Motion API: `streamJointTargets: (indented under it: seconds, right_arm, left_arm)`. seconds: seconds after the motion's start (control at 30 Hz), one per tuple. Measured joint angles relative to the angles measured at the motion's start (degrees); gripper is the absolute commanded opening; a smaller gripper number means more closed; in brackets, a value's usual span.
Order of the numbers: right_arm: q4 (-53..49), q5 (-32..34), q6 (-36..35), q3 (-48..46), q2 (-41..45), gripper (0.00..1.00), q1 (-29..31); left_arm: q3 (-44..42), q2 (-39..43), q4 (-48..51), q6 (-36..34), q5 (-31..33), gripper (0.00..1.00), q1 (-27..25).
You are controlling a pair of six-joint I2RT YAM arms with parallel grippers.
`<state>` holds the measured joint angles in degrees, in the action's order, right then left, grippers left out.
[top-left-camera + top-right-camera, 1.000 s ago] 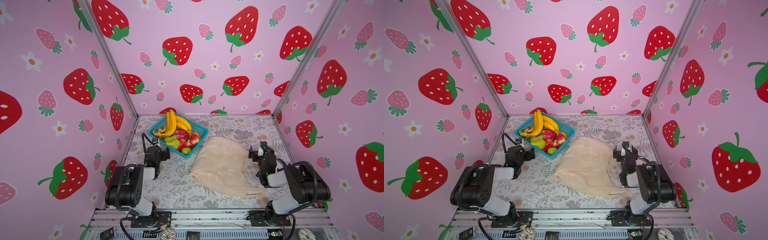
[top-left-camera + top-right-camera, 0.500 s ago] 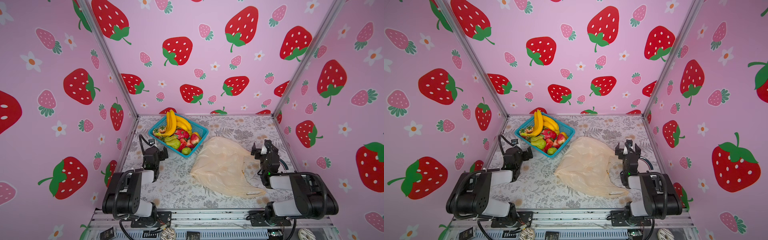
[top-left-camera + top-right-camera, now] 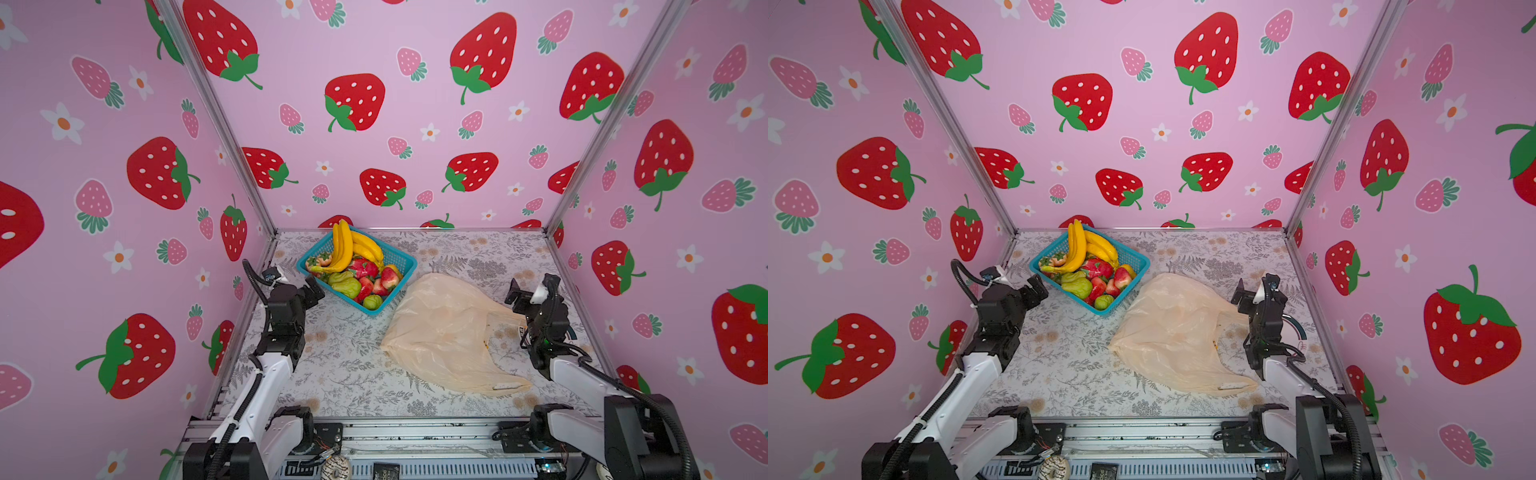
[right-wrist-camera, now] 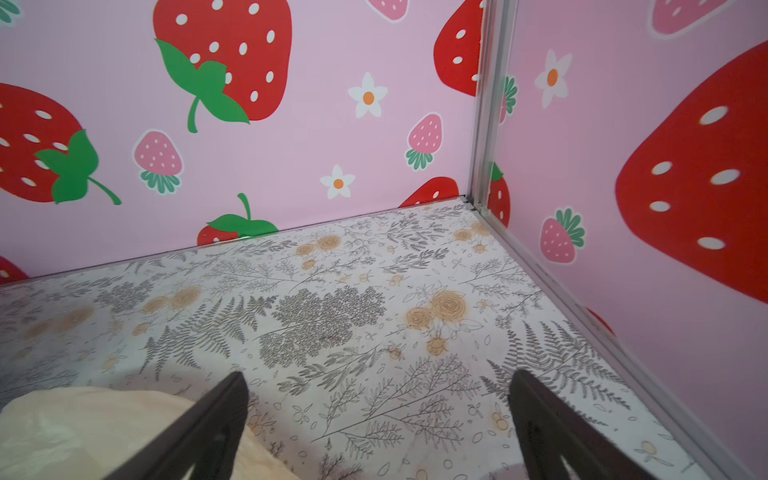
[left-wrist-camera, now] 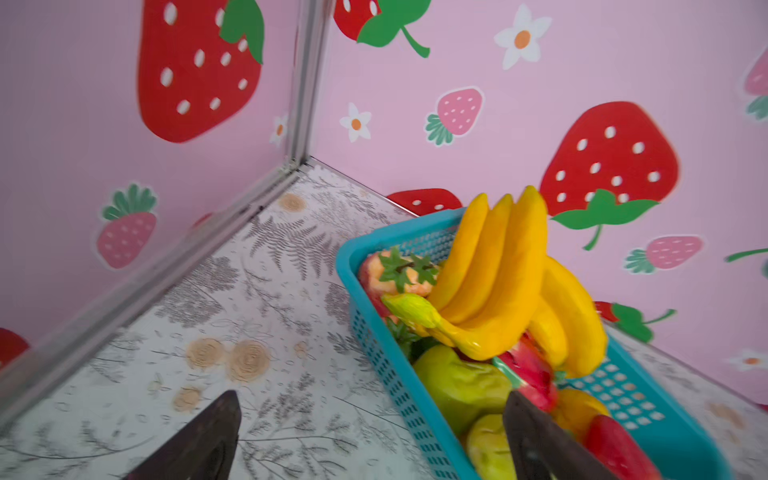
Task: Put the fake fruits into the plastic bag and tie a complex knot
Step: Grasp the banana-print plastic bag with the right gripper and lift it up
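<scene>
The fake fruits (image 3: 357, 268) (image 3: 1090, 270) (image 5: 494, 291) are heaped in a teal mesh basket (image 3: 409, 262) (image 5: 345, 257) at the back left: yellow bananas, red strawberries and green pears. The plastic bag (image 3: 436, 328) (image 3: 1171, 328) (image 4: 83, 432) lies flat and empty on the table, right of the basket. No knot shows; its handles lie loose toward the front right. My left gripper (image 3: 313, 291) (image 5: 372, 397) hangs open high above the table, to the front left of the basket. My right gripper (image 3: 515, 295) (image 4: 379, 376) stands open just right of the bag, holding nothing.
Pink strawberry-print walls close in the table on the left, back and right, with metal posts (image 3: 257, 208) (image 3: 557, 208) in the far corners. The floral table cover (image 3: 345, 365) runs to a metal rail (image 3: 415, 432) at the front.
Both arms have raised their grippers, the left one further. Both grippers stay open. Basket, fruits and bag have not moved.
</scene>
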<state>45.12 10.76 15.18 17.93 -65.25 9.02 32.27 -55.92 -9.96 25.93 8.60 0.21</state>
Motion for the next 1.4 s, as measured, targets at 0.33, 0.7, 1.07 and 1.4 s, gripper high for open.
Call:
streamJointTargets:
  seconds: [0.33,0.7,1.07,1.4]
  right_arm:
    - [-1.95,-4.92,3.26,3.26,-7.19,1.00,3.02]
    - [-2.10,-5.20,4.52,4.37,-11.28,1.00,3.76]
    - [-2.99,-5.35,4.79,5.20,-11.54,1.00,4.00]
    - [-7.10,-9.64,9.11,8.41,-14.62,0.97,5.18]
  left_arm:
    - [0.13,-0.92,8.48,4.85,-5.53,0.98,-21.92]
    - [5.31,-19.58,7.78,7.08,-9.25,0.98,-29.38]
    - [16.26,-32.13,8.61,5.97,-4.31,0.93,-29.99]
    - [26.05,-40.81,9.38,3.87,-1.55,0.95,-24.48]
